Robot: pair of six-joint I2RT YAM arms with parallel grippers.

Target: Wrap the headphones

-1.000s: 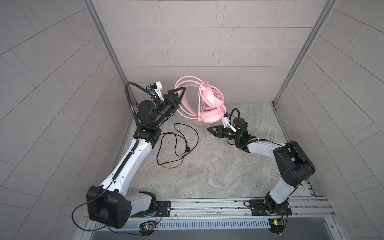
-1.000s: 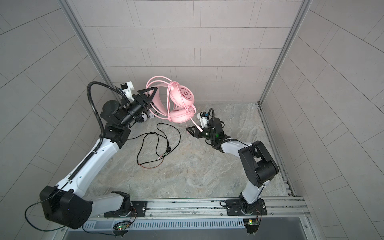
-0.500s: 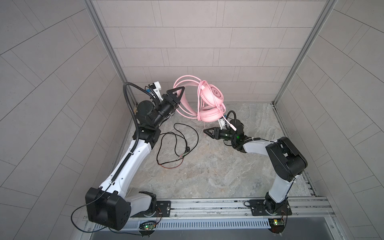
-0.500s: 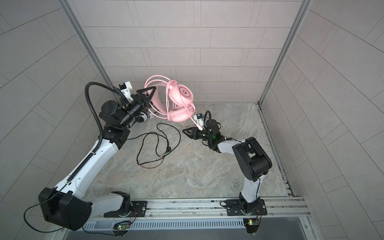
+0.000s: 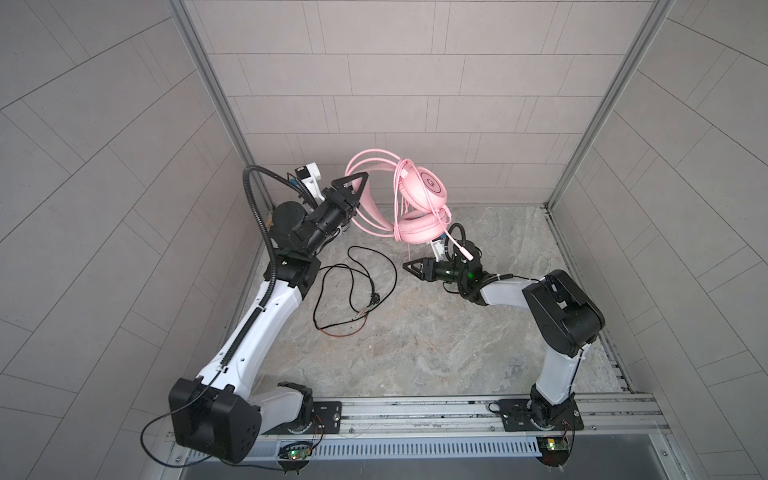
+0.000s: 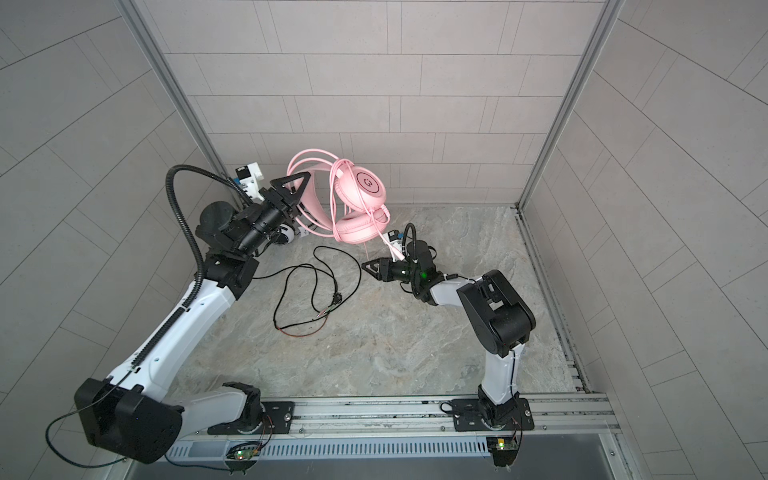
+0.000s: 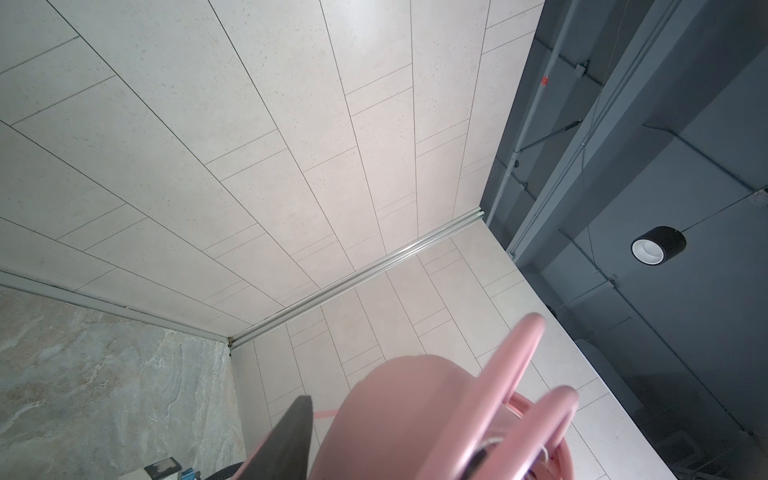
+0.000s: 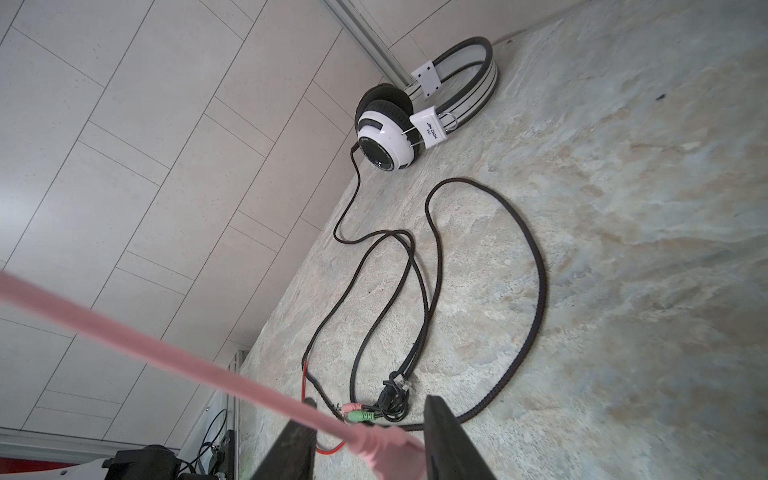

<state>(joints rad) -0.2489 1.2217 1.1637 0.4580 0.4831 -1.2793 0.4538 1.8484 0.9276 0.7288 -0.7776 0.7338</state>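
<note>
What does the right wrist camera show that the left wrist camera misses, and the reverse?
Only right wrist: the white-and-black headset by the wall, its black cable looped loose on the table, pink and green plugs, and the pink cable crossing between the fingers of the right pincer. Only left wrist: the pink headband close up and a ceiling lamp beyond the enclosure. Both: the marbled table, tiled walls, and some part of the pink headset.

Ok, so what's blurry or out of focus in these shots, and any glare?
Left wrist view: the pink headphones sit close and soft, wall tiles sharp. Right wrist view: the pink cable is blurred up close, the white-and-black headphones are crisp. Both top views: even light, no glare.
</note>
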